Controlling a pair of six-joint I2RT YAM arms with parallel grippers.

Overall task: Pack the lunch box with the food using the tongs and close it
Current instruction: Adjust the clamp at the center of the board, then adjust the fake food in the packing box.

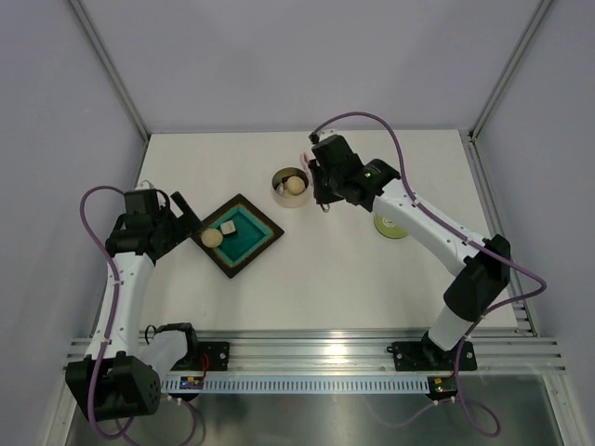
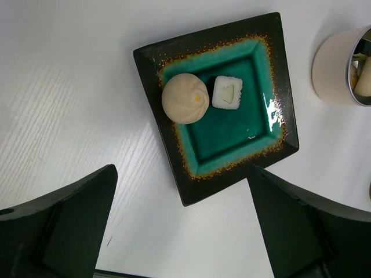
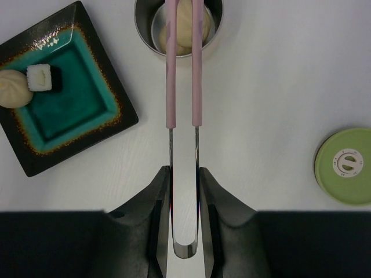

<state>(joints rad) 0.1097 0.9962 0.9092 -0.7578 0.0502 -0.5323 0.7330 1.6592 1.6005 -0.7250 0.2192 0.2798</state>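
Step in hand, as judged: transfer of food into the tin, with several pieces in and two to go. The next move calls for carrying the tongs, already clear of the rim, to the tray. Stay high during any sideways travel, or the arms may catch the rim and tip the tin. On the right gripper (image 3: 184, 174), the fingers (image 3: 155, 202) are closed to a narrow gap on the bare steel spring end of the tongs (image 3: 197, 69), pressing the two arms nearly parallel. The pink arms run forward over the table and the tin (image 3: 140, 20). A packed ball (image 3: 184, 23) sits inside, showing between the arms. The tips are cut off at the frame edge, so whether they grip anything cannot be told. The left gripper (image 2: 182, 174) has its fingers fully spread, holding and touching nothing, and hangs near the tray (image 2: 203, 41). On the tray a loose ball (image 2: 184, 98) and a cube (image 2: 226, 92) lie side by side. The lid (image 3: 345, 165) lies flat on the table, well apart from the tin. The tin stands just beyond the tray.
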